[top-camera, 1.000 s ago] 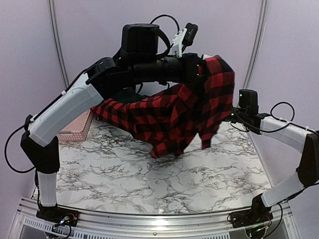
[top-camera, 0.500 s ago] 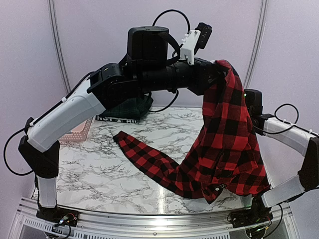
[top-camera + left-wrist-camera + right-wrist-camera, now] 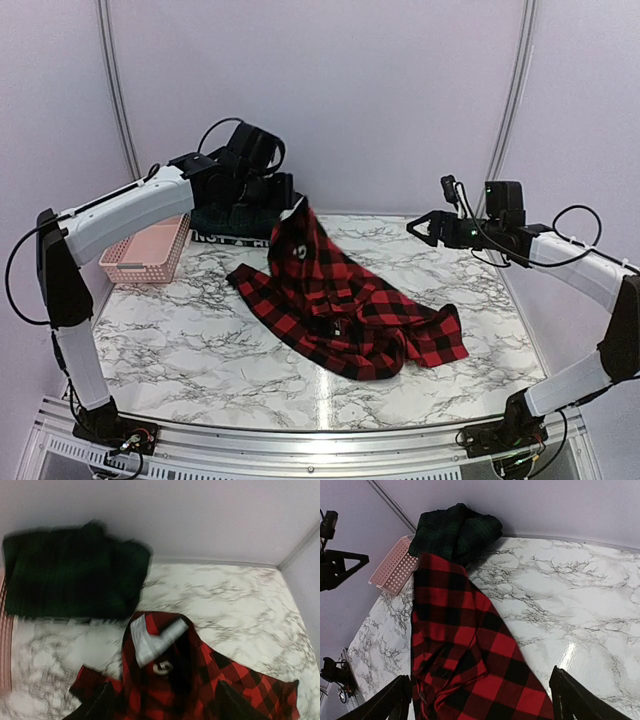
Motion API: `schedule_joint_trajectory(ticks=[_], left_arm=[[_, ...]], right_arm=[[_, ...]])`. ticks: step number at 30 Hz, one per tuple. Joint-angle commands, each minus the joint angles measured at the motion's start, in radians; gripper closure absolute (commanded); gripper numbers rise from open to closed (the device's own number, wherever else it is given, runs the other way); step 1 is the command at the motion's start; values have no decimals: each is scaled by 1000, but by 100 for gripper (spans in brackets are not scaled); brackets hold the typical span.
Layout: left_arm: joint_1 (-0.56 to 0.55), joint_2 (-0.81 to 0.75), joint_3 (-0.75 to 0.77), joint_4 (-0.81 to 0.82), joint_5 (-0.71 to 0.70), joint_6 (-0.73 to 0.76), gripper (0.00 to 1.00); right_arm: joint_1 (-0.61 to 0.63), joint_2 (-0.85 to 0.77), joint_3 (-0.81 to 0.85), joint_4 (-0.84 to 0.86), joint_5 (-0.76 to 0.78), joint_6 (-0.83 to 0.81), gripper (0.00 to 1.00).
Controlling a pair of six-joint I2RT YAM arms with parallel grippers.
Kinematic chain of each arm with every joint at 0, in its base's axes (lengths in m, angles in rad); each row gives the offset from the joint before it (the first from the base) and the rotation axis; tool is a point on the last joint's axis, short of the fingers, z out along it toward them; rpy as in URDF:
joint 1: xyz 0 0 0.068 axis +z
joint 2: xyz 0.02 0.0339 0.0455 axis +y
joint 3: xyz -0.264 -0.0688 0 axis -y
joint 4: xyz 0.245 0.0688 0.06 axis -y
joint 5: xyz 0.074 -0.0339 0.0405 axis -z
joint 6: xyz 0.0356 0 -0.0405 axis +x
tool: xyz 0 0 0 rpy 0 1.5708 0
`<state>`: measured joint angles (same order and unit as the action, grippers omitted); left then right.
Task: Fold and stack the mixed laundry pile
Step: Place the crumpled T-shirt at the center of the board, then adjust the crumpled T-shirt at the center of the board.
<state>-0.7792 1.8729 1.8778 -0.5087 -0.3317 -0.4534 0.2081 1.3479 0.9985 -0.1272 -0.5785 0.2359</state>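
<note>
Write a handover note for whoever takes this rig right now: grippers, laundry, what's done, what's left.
Left gripper: open, above the collar of the red-and-black checked shirt.
Right gripper: open, empty, off to the right.
The shirt lies rumpled in the middle of the table. Dark green plaid piece sits at the back, beside the pink basket.
Done: shirt is out, not folded.
Left: fold it, stack it, then the rest.

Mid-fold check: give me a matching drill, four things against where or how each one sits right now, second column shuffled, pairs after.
1. checked shirt
2. green plaid piece
3. pink basket
4. right gripper

A. open, holding nothing
B. perforated, at the far left
C. bunched at the very back
D. sprawled across the middle of the marble table

Pairs: 1-D, 2-C, 3-B, 4-A
</note>
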Motion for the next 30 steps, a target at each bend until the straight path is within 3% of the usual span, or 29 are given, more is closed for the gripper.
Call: schedule_joint_trajectory(ticks=[1,5,10,14,22,30], left_arm=[[85,-93,-199,-168,-33,-133,21],[86,-175,-381,-115,6,-97,14],[86,-288,-647,121,267,-107,14],[85,-294,-779,290,459,-195,21],[95,-302,-870,388,440,-302,25],[115,-345,-906,394,416,-315,25]], right_arm=[[-4,-41,26,-147,1,-86,11],[9,-70,4,-240,-4,-153,18],[127,-54,-7,-276,31,-206,24],[272,35,35,-282,105,-228,31],[549,326,257,-323,378,-307,40],[643,605,500,-369,486,-321,37]])
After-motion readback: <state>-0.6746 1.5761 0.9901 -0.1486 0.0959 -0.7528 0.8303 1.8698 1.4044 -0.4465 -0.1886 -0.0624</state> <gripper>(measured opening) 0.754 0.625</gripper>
